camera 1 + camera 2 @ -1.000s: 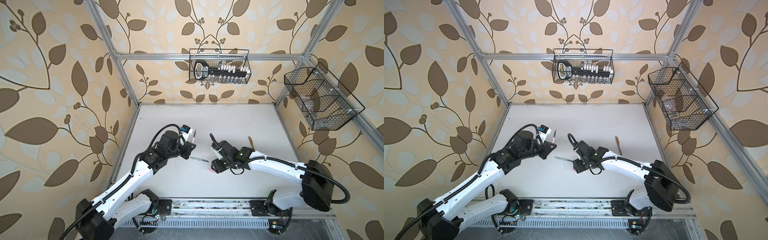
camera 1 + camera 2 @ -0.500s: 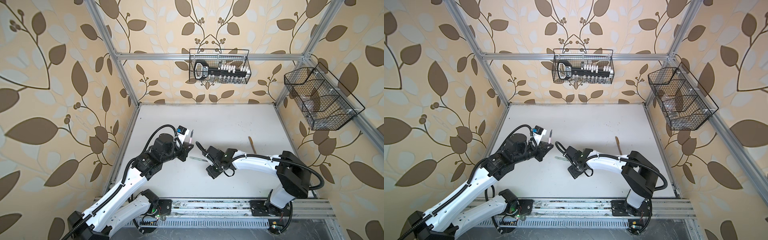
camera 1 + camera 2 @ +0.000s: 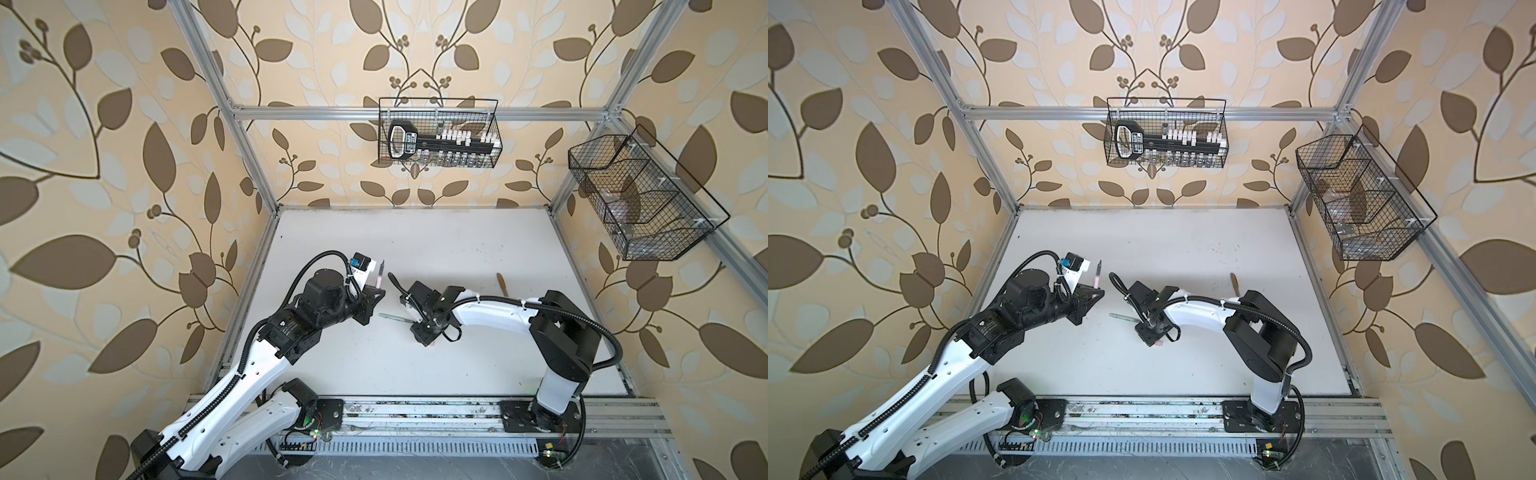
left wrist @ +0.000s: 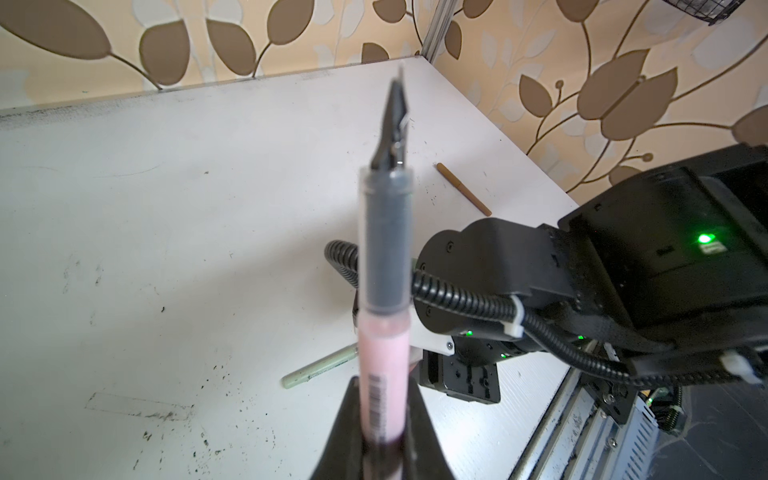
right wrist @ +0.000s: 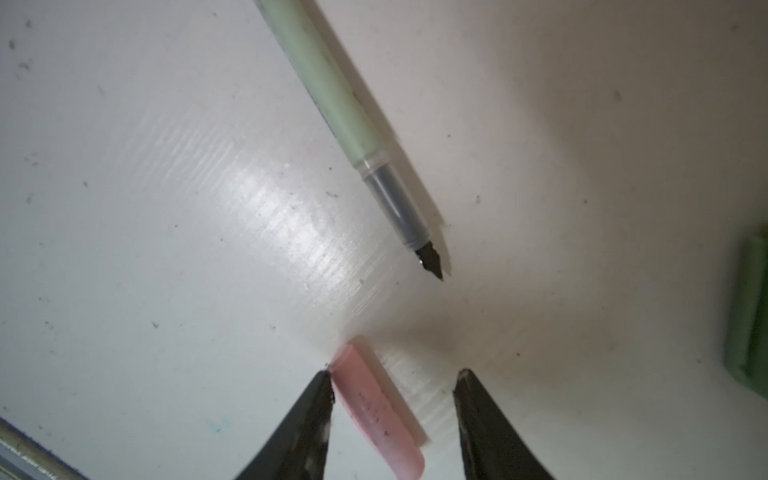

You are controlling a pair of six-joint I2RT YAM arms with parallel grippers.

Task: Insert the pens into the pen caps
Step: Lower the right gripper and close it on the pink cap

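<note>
1. A pink pen point(image 4: 384, 266) is clamped by its barrel in the left gripper point(image 4: 383, 399) and is held raised above the white table point(image 3: 436, 249). Its long axis stands roughly upright, with the bare dark tapered tip uppermost.
2. A pink cap point(image 5: 374, 407) lies flat on the table between the spread fingers of the right gripper point(image 5: 395, 374). One finger point(image 5: 299, 432) is touched by the cap and a gap is left to the other, so nothing is gripped.
3. A sage green pen point(image 5: 332, 95) lies flat near the cap, with its dark tip aimed toward the right gripper and its blunt end toward the left gripper.
4. A green cap point(image 5: 748, 311) is seen at the edge of the right wrist view, apart from the pink cap.
5. A tan-brown pen point(image 3: 502, 284) lies well apart toward the table's back right, with its long axis running front to back. Which way it points cannot be told.
6. Compared with a second earlier, the elbow of the right arm point(image 3: 490, 316) is drawn in toward the table's middle. The green pen is unmoved, and the pink pen is held as before.
</note>
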